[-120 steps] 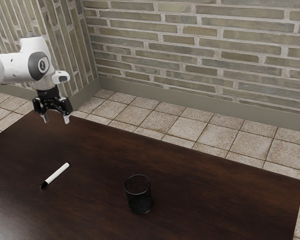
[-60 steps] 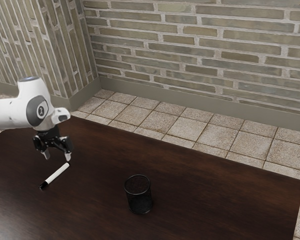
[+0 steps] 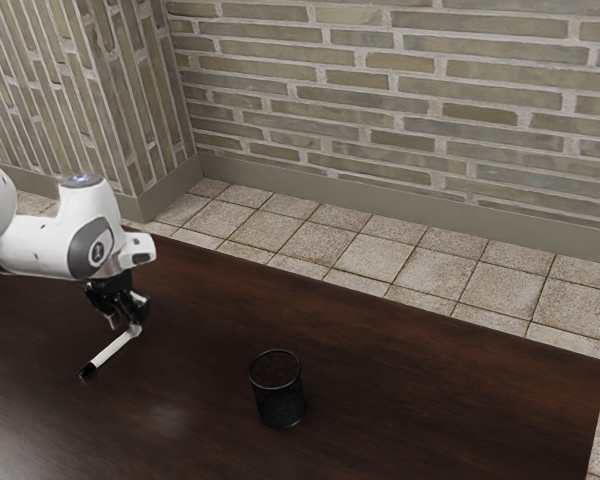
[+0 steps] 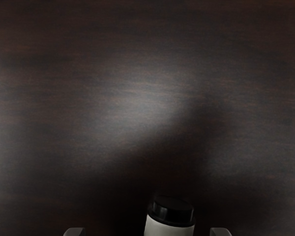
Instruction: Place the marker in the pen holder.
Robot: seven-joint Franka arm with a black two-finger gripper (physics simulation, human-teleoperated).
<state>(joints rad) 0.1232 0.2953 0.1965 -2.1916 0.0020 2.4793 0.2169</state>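
Low over the table, the black gripper [image 3: 124, 326] is at the marker's far end, with its fingers spread. The white marker [image 3: 110, 354] lies on the tabletop, its black tip toward the exterior view's lower left. In the wrist view, the open gripper [image 4: 147, 232] has a fingertip on either side of the marker [image 4: 169, 229], whose black end cap is visible; gaps remain on both sides. The black mesh pen holder [image 3: 278, 392] stands upright, apart from the marker, toward the exterior view's right.
The dark wooden table [image 3: 410, 400] extends around the marker and pen holder. Its far edge borders a tiled floor [image 3: 370, 260], with a brick wall [image 3: 400, 100] behind. The hand casts a shadow on the wood.
My hand has come down from above the table to the marker's far end and turned, shifting slightly toward the exterior view's right. Marker and pen holder have not visibly moved.
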